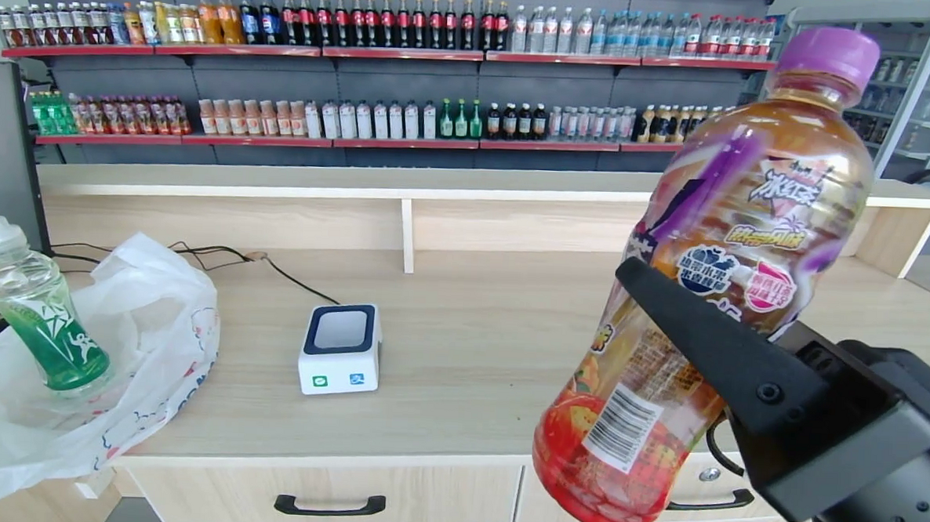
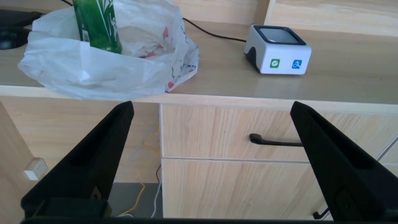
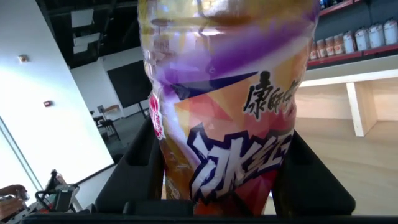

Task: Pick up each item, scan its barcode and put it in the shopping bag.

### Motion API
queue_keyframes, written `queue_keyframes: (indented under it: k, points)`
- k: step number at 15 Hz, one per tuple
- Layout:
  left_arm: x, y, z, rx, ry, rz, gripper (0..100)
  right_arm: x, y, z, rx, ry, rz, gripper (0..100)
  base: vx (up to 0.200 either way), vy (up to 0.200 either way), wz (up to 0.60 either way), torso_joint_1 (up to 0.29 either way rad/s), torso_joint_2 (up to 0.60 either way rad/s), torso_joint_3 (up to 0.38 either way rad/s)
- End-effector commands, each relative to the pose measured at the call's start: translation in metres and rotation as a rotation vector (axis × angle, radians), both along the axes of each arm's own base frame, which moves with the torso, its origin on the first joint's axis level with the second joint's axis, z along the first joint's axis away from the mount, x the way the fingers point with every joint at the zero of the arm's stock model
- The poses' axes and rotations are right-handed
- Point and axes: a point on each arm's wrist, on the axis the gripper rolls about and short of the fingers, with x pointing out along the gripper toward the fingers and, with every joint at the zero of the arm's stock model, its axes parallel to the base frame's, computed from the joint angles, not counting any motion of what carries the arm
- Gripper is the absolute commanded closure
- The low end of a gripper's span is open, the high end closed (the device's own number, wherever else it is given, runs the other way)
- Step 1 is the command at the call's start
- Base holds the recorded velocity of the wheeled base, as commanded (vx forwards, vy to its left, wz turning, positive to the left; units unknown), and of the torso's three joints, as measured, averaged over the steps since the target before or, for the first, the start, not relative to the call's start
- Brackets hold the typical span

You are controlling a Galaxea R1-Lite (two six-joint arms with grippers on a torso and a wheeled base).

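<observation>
Counter [image 1: 469, 355] behind bottle [image 1: 718, 225] in right hand [image 1: 694, 326]

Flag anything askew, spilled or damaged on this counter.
Nothing is spilled or damaged. The purple-capped orange tea bottle is tilted in the right claw; the green-labelled clear bottle leans to the left in the white plastic bag.

I hold the purple-capped tea bottle [image 1: 750, 203] tilted aloft (barcode [image 1: 622, 426] showing); the green bottle [image 1: 43, 317] leans in the white shopping bag [image 1: 161, 310].
</observation>
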Motion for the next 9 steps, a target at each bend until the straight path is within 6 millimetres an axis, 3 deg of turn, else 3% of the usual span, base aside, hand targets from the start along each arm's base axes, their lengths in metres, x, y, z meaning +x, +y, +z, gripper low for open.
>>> queue_keyframes:
  k: [1, 9]
  points:
    - [0.000, 0.000, 0.000, 0.000, -0.001, 0.001, 0, 0.008, 0.000, -0.010, -0.041, 0.022, -0.043, 100, 0.000, 0.000, 0.00, 0.000, 0.00, 0.000]
    - [0.000, 0.000, 0.000, -0.002, 0.000, 0.001, 0, 0.046, 0.002, -0.038, -0.239, -0.003, -0.216, 100, 0.000, 0.000, 0.00, 0.000, 0.00, 0.000]
